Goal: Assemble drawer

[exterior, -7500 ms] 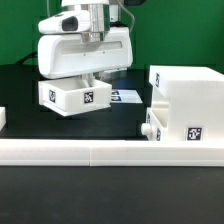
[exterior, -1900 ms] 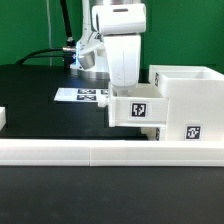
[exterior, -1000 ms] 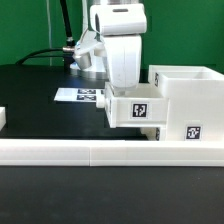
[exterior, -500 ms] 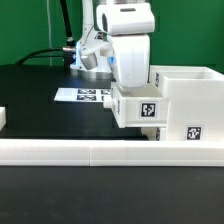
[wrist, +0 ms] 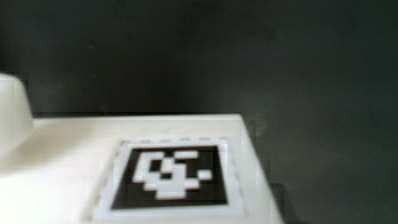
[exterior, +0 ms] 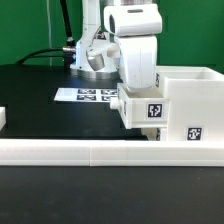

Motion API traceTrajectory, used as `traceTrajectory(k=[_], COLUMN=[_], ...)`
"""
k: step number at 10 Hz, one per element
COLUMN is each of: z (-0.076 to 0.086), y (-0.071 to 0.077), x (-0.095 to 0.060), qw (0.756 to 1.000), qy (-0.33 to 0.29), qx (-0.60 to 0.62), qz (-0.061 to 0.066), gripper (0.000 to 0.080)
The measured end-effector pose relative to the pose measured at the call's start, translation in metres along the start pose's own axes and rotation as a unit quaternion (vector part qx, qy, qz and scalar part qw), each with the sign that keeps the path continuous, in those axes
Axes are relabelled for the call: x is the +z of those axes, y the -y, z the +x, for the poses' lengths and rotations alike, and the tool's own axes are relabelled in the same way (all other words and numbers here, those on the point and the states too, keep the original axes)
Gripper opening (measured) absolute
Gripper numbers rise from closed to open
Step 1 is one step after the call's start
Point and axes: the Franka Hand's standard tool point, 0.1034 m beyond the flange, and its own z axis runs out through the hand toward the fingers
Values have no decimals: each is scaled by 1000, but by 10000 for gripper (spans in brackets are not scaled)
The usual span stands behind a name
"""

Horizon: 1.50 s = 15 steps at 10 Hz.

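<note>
**Tray at the shell opening: insertion risk check**

Exterior view. I see the gripper (exterior: 140,88) low over a small tray (exterior: 147,108), which is level and touches the open side of the box shell (exterior: 188,105) on the exterior view's right. The fingers are hidden behind the arm's white housing, so I cannot tell how wide they stand or confirm that they clamp the tray; I judge it is held, since it sits level off the table. The marker board (exterior: 84,96) lies flat on the dark table (exterior: 40,105) behind, and the long white border wall (exterior: 70,152) runs across the front.

Contents: the shell's open top shows nothing inside. The tray's interior is hidden by the arm.

Wrist view. I see a white surface with one square tag (wrist: 171,176), blurred, against the dark table. No fingers show here.

Risks, as I judge them:
- A tilt may jam the tray's edge against the shell mouth, though the two are square now.
- Pushing while jammed may slide the shell along the table.
- A loose hold may let the tray drop.
</note>
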Motion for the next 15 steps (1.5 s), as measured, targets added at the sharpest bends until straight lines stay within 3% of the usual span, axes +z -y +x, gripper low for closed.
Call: traceTrajectory(k=[3,4,5,6,7,8,12,15], z=[-1,0,0,-1,-1,-1,-14,-43], y=[0,0,3,6,5,5,-2,-7], x=[-1,-2,-4,-5,-7,-12,-54,-56], qw=[1000,1000,1000,1000,1000,1000,1000,1000], qy=[0,0,1,2,3,5,23,25], qx=[4,5,11,11,11,10,13,14], qz=[-1,-3,-9,-7,-8,-11,-13,-13], gripper=[90,300,435,435,593,634,646,649])
